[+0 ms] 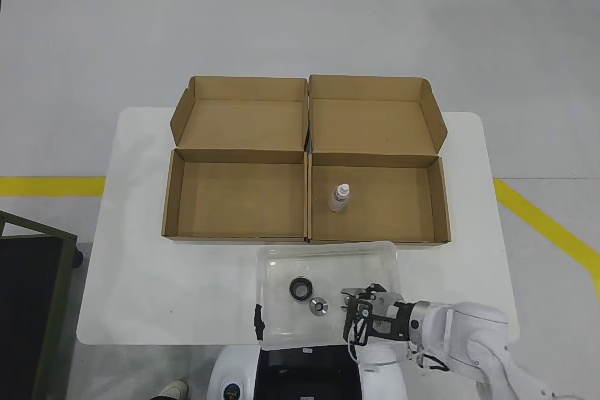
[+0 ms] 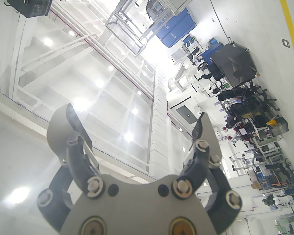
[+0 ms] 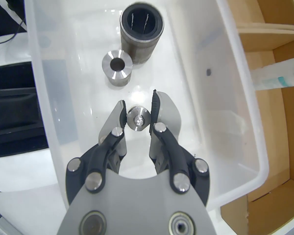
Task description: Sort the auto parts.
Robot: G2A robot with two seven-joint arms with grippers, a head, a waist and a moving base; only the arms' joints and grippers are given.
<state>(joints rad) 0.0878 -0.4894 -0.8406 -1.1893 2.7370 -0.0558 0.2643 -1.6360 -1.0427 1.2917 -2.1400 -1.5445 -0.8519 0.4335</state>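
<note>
My right gripper (image 3: 138,103) is down inside the clear plastic bin (image 3: 218,113), shut on a small round metal part (image 3: 138,122) with a bolt in its centre. Just past it stand a chamfered metal bushing (image 3: 117,68) and a taller dark sleeve (image 3: 141,32), both upright. From above, the right gripper (image 1: 355,300) is at the bin's (image 1: 325,250) near right side, beside the bushing (image 1: 319,306) and the sleeve (image 1: 300,289). My left gripper (image 2: 136,113) is open, holds nothing and points up at the ceiling.
Two open cardboard boxes sit side by side behind the bin: the left box (image 1: 235,200) and the right box (image 1: 385,210), which holds a white bottle-like part (image 1: 340,196). The white table (image 1: 140,260) has free room left of the bin.
</note>
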